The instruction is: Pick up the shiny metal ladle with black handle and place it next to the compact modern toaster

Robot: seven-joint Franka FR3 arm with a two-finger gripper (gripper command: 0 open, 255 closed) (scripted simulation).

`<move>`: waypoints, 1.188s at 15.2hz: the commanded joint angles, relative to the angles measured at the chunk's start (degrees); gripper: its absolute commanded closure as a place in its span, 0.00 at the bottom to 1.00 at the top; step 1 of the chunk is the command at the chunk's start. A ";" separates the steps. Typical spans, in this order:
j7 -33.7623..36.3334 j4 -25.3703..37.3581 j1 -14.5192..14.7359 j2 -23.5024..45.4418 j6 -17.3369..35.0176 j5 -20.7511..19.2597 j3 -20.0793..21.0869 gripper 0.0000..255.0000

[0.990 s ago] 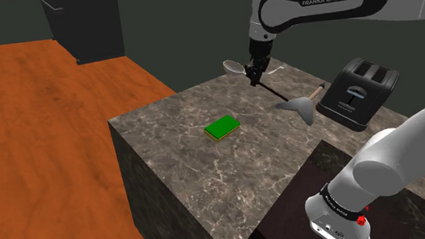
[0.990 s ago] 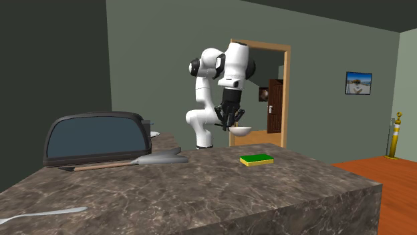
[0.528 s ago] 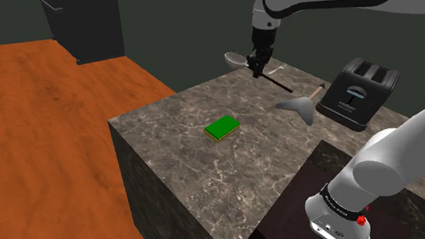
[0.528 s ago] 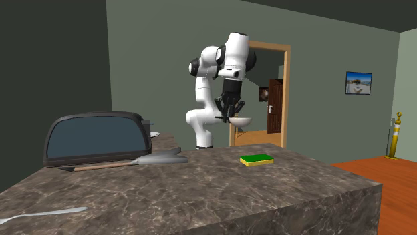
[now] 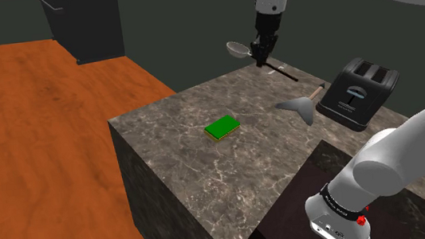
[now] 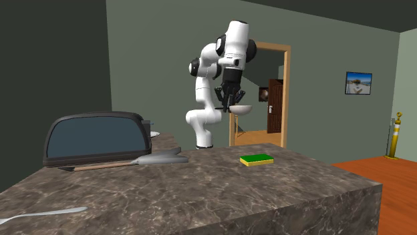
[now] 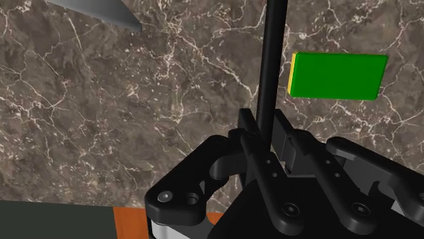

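Shoulder view, near: green sponge lies flat, centre frame, on the marbled counter.
Middle ground: grey spatula sits right of centre, just beside the black toaster.
Toaster slots: two, nothing seen in them.
Far: gripper, upper right of centre, is clamped on the black handle of the ladle, which hangs clear above the counter.
Step in hand: carry, by my judgement.
Next move: travel right to the toaster, lower onto bare stone clear of the spatula, then let go.
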 commanded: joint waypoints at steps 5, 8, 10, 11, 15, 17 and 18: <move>-0.35 5.25 -0.02 0.60 -4.67 -0.03 0.04 1.00; -0.51 8.08 -0.03 1.08 -7.02 -0.07 0.08 1.00; -0.62 10.05 -0.04 1.47 -8.60 -0.11 0.10 1.00; -0.66 10.85 -0.04 1.63 -9.23 -0.12 0.11 1.00; -4.12 3.11 -1.22 -6.12 -8.91 -0.66 -2.12 1.00; -5.89 -0.25 -1.79 -9.80 -9.05 -1.19 -3.33 1.00; -6.79 -1.82 -2.07 -11.60 -9.19 -1.51 -3.95 1.00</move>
